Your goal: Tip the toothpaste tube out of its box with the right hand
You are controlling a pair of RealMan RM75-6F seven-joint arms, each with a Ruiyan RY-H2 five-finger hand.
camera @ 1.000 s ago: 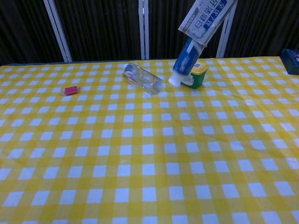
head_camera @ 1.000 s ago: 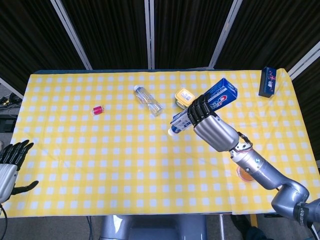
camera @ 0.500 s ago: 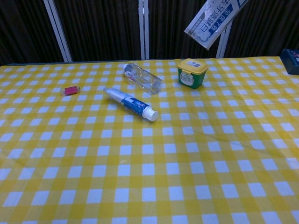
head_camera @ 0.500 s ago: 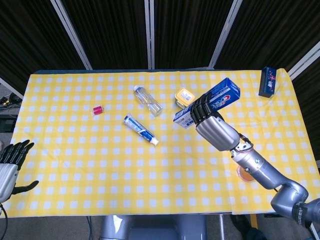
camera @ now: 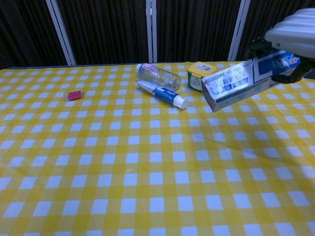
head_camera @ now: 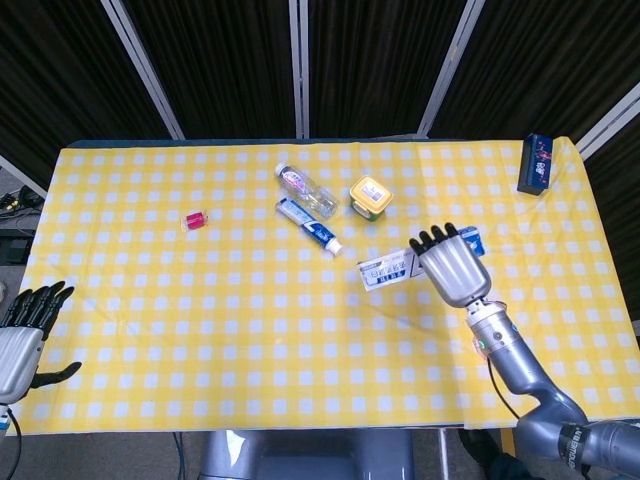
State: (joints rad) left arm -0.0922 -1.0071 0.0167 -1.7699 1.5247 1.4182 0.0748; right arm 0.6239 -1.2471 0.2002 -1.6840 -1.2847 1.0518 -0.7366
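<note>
The blue-and-white toothpaste tube (head_camera: 310, 226) (camera: 161, 93) lies on the yellow checked cloth, its white cap pointing to the near right, right beside a clear bottle (head_camera: 308, 191) (camera: 157, 76). My right hand (head_camera: 452, 265) (camera: 295, 34) grips the toothpaste box (head_camera: 390, 268) (camera: 241, 83) from above, holding it nearly level well above the table, to the right of the tube. The box's end toward the tube points left. My left hand (head_camera: 22, 330) hovers off the table's near left corner, fingers apart and holding nothing.
A yellow-lidded green jar (head_camera: 368, 196) (camera: 203, 76) stands between the bottle and the box. A small red item (head_camera: 195, 219) (camera: 75, 95) lies at the left. A dark blue box (head_camera: 536, 163) sits at the far right corner.
My right hand has lowered the box toward the near right and levelled it. The tube, loose on the cloth, has slid back against the bottle, which has shifted and turned a little.
</note>
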